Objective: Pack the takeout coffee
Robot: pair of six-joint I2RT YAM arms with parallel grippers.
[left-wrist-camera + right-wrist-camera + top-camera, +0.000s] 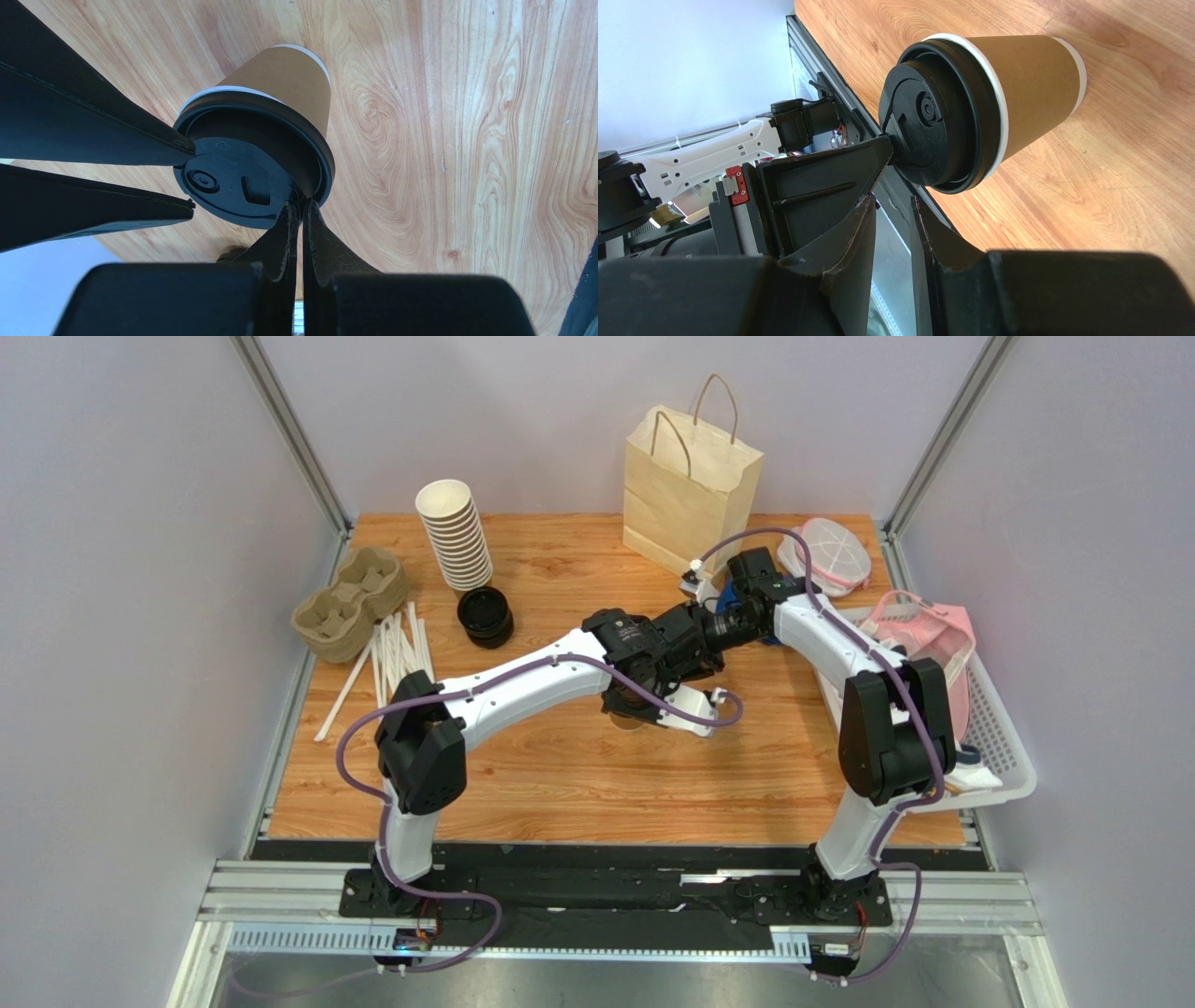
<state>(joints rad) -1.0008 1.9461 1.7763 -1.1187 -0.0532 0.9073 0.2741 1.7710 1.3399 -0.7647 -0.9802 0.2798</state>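
Your left pincer (303, 206) is pressed together on the lid (246, 168) rim of the coffee cup (295, 84). The cup stands upright on mid-tabletop (561, 784). Your right pincer (894, 203) is narrowly spread, its tips straddling the lid's opposite edge and not visibly clamped. The paper bag (687, 490) stands close at twelve o'clock, so room that way is tight. You have more open wood toward six o'clock.
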